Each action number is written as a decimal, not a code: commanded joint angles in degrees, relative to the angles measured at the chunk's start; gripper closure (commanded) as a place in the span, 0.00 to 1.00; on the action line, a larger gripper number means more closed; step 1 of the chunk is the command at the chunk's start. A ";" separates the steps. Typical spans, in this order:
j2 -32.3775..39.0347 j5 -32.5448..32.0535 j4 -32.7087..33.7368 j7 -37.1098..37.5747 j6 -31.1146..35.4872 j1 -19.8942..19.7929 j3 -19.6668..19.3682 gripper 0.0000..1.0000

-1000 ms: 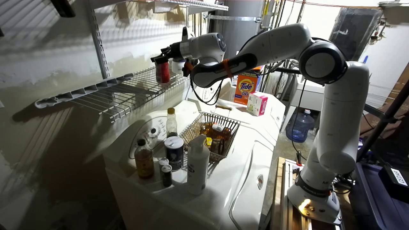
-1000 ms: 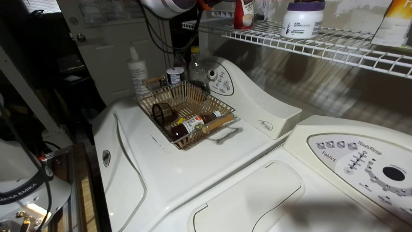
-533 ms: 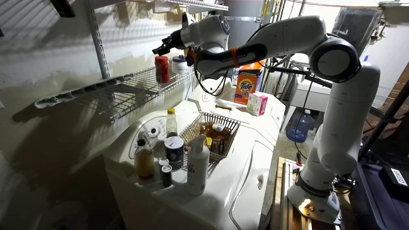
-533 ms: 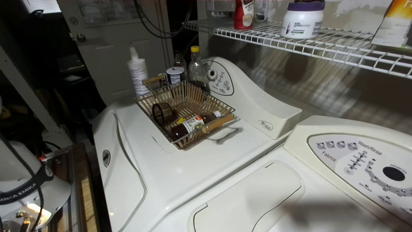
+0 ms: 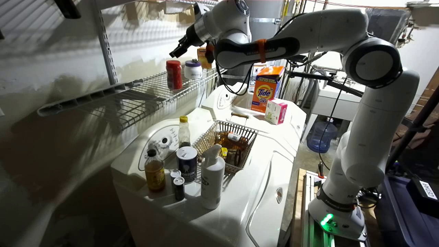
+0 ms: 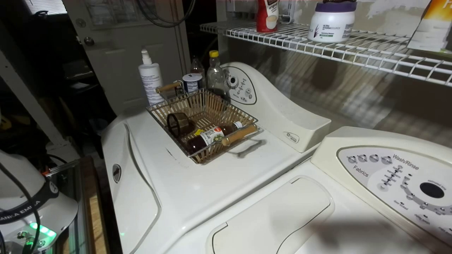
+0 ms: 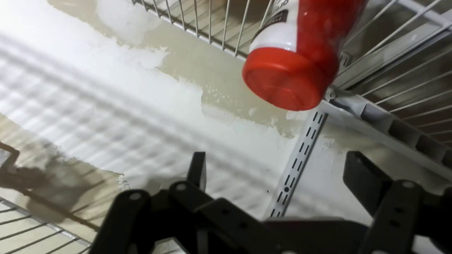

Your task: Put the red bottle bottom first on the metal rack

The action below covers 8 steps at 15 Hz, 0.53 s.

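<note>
The red bottle (image 5: 174,76) stands upright on its bottom on the metal rack (image 5: 147,114), red lid up. In an exterior view the bottle (image 6: 267,17) is cut off at the top edge, its base on the wires of the rack (image 6: 374,58). My gripper (image 5: 174,54) is above the bottle and apart from it. In the wrist view the gripper (image 7: 277,173) is open with nothing between its fingers. The bottle (image 7: 321,31) shows beyond the fingers at the top, lid toward the camera, near the rack's wires (image 7: 197,33).
A white jar with a purple lid (image 5: 193,70) stands beside the bottle on the rack. An orange box (image 5: 204,57) is farther along. Below, a wire basket (image 5: 253,132), a pump bottle (image 5: 212,181) and several containers stand on the white machine.
My gripper was around the top of the bottle one second ago. It has risen and drawn back off it. The bottle stays in place. The base lights turned from yellowish to green.
</note>
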 commanded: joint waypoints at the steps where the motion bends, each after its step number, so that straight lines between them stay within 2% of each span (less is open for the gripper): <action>1: -2.09 2.07 1.29 -1.63 -9.41 1.44 0.07 0.00; 4: -3.00 0.34 2.16 -1.92 -14.58 1.74 0.07 0.00; 8: -3.46 3.59 2.91 -2.93 -20.33 2.17 0.47 0.00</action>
